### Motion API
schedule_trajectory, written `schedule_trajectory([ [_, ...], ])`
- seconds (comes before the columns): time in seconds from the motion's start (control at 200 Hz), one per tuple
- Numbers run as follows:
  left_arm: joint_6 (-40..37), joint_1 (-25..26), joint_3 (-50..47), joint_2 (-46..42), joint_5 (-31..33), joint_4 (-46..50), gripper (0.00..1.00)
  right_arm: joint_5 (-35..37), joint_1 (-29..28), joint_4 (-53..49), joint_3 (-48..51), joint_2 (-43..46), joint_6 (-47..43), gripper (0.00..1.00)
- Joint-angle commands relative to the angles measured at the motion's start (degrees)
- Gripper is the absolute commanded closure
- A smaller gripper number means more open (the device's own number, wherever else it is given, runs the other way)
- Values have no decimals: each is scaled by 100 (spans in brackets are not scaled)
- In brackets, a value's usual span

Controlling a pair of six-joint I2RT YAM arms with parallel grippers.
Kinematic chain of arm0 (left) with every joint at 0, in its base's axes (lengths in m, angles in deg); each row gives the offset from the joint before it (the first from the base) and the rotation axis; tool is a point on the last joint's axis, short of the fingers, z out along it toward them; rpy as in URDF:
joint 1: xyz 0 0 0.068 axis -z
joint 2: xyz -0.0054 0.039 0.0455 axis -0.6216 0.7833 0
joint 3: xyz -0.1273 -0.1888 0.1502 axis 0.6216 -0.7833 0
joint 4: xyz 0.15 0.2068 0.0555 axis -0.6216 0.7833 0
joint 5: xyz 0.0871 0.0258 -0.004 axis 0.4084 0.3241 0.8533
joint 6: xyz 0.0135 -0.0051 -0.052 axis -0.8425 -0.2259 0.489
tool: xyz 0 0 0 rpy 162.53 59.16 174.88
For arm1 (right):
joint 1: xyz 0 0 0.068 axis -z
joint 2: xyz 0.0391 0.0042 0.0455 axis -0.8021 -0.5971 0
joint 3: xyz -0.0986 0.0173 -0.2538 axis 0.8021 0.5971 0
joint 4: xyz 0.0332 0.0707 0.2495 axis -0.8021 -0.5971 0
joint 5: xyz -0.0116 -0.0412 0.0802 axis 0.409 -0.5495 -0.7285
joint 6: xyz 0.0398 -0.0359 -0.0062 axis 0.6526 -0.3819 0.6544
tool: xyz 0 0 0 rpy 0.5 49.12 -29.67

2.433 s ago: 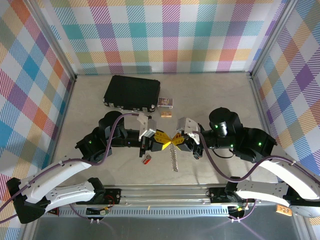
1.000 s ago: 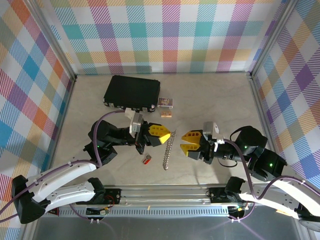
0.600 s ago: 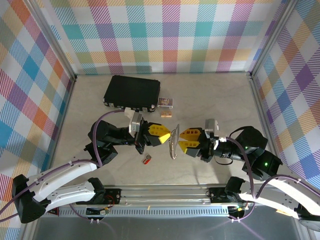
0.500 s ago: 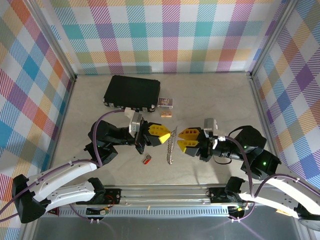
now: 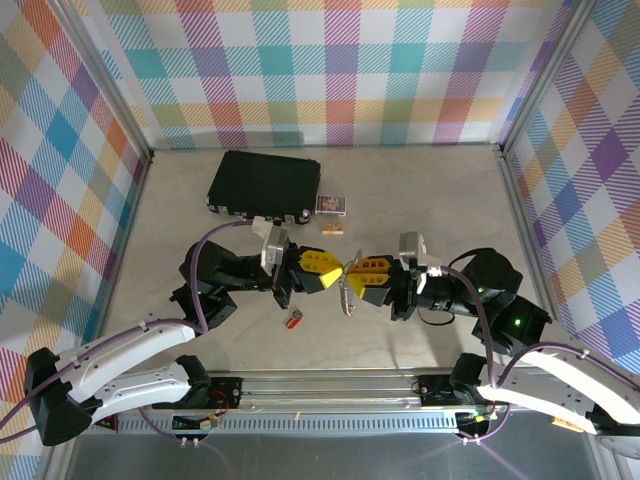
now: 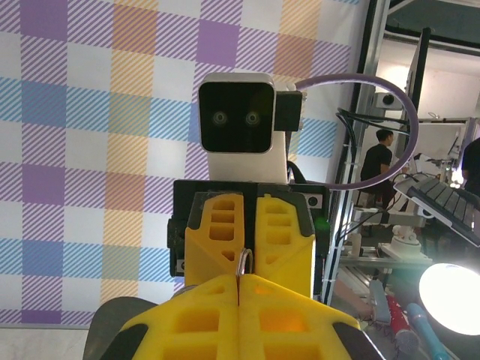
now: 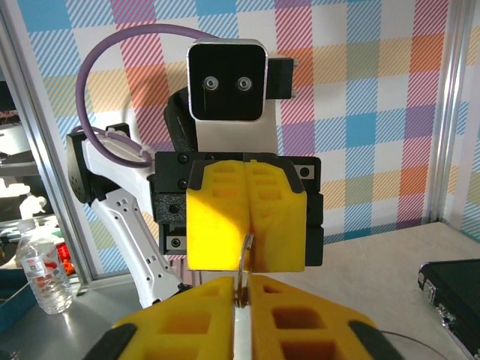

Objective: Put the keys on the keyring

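**Handling.** The keys [image 5: 345, 292] are a small bunch of thin, flat silvery metal. Judge them light, stiff piece by piece, loose as a bunch, and slippery against smooth pads. They are likely to swing or twist if pinched off-centre. Take hold at the upper looped end, where the metal is narrow enough to sit in the finger seam. Leave the lower part free.

**Orientation.** The bunch hangs above the table [image 5: 440, 215], near the middle of the top external view. Its long axis runs roughly from 12 o'clock to 6 o'clock, with the free end pointing toward 6 o'clock — toward the arm bases.

**Grippers.** The left gripper [image 5: 330, 270] meets the upper end from 9 o'clock and the right gripper [image 5: 362, 276] from 3 o'clock, tips almost touching. In the left wrist view a thin metal loop [image 6: 244, 261] emerges from the seam of the clenched yellow fingers and runs into the opposing pair. Only the left pair appears pressed together; the right pair is still slightly open and closing.

**Surroundings.**
- A red tag lies on the table at about 8 o'clock from the keys, apart from them and ungripped.
- At 12 o'clock sit a tan block [image 5: 333, 228] and a card box [image 5: 332, 205].
- A black case [image 5: 265, 185] sits at 11 o'clock.
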Motion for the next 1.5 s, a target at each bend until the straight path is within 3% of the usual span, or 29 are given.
schedule_trajectory([
  [0.0,-143,20,-16,-9,-38,-146,100,11,-42,172,-6,-51,87,94],
  [0.06,-158,24,-19,-21,-37,-116,100,38,-45,120,-29,-88,59,100],
  [0.245,-379,20,37,-81,-14,309,100,161,-45,-144,-117,-106,-87,100],
  [0.295,-615,20,106,-156,25,800,100,241,-45,-440,-241,-113,-219,100],
  [0.425,-1558,18,433,-435,388,2599,80,488,-45,-1500,-703,-131,-729,100],
  [0.55,-2283,23,914,-467,762,4160,76,571,-39,-2725,-1369,-432,-1395,100],
  [0.64,-2521,25,1127,-479,835,4674,74,515,-41,-3342,-1759,-678,-1648,100],
  [0.82,-2726,31,1378,-448,873,5107,72,335,-45,-3928,-2142,-1136,-1948,100],
  [1.325,-2803,28,1408,-260,733,5082,73,33,-42,-3968,-2287,-1494,-2103,100],
  [1.495,-2839,30,1425,-189,709,5085,80,-1,-43,-3958,-2297,-1548,-2103,100],
])
